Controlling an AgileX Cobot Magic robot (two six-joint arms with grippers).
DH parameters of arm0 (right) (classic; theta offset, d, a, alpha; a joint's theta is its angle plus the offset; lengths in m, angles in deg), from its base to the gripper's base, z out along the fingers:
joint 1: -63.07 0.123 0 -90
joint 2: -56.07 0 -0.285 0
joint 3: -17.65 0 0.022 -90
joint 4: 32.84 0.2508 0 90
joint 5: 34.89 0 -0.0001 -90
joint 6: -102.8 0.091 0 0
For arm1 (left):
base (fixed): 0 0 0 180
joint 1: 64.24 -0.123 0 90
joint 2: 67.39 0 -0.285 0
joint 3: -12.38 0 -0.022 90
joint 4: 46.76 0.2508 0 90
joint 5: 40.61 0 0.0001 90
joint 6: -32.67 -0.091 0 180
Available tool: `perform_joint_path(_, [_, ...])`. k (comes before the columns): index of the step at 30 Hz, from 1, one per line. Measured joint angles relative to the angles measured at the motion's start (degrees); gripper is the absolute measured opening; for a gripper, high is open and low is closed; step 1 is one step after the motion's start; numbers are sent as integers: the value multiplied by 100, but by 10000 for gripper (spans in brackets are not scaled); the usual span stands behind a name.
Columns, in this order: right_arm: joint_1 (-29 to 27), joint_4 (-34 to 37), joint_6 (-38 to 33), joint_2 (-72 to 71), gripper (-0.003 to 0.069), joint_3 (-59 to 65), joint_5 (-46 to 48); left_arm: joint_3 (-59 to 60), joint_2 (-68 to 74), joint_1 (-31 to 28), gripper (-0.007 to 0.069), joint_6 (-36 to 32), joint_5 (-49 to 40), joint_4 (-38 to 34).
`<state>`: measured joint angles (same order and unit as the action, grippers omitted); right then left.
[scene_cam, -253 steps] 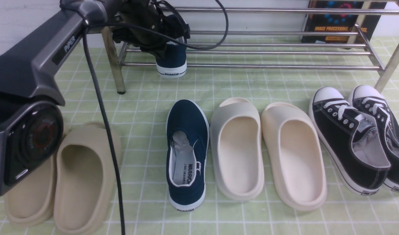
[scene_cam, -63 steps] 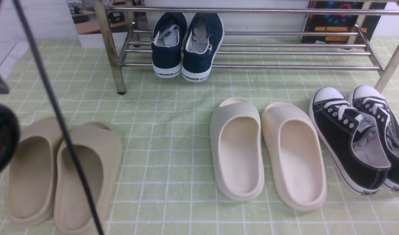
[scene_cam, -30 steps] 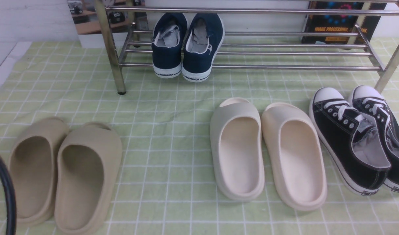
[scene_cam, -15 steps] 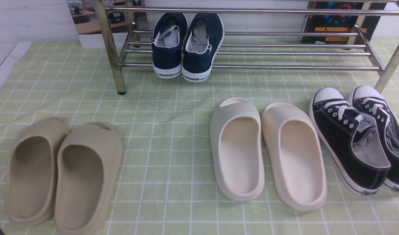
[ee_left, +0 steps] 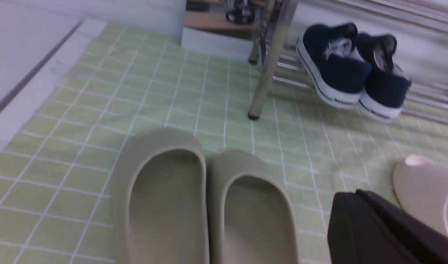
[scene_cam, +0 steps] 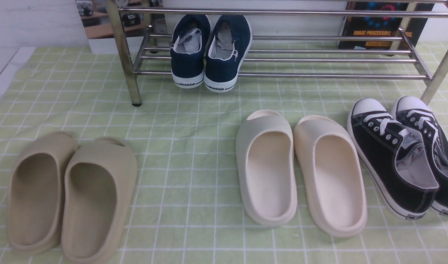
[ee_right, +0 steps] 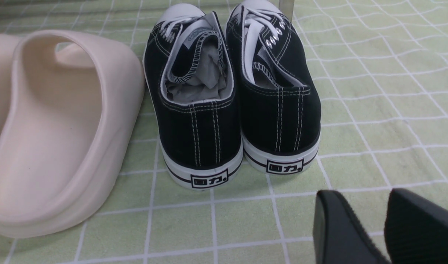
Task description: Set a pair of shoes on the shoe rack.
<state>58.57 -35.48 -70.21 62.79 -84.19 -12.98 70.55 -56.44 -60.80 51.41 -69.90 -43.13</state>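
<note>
The left pincer (ee_left: 389, 231) is pressed together and empty, well up over the bench (scene_cam: 194, 146) near its front-left corner; the right pincer (ee_right: 383, 223) stands slightly spread. The pair of shoes (scene_cam: 209, 51) sits side by side on the shoe rack (scene_cam: 319, 75) near the far edge, well apart from both. The placing looks done; I'd expect only a retreat to rest.

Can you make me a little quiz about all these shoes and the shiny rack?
1. True or false: both navy shoes sit on the shoe rack.
2. Which pair lies nearest the rack's right leg? A) tan slides B) cream slides C) black sneakers
3. Fill in: the word on the navy shoes' heels is ____.

Key: 1 true. 2 C. 3 WARRIOR.
</note>
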Motion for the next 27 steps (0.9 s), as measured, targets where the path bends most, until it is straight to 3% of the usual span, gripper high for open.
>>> perform_joint_path(5, [0,0,0,0,240,0,0,1161,-374,-611,-13,-427,1180,-462])
perform_joint_path(10, [0,0,0,0,239,0,0,1852,-374,-672,-13,-444,1672,-535])
perform_joint_path(27, [0,0,0,0,239,0,0,2034,-374,-424,-13,-448,509,-363])
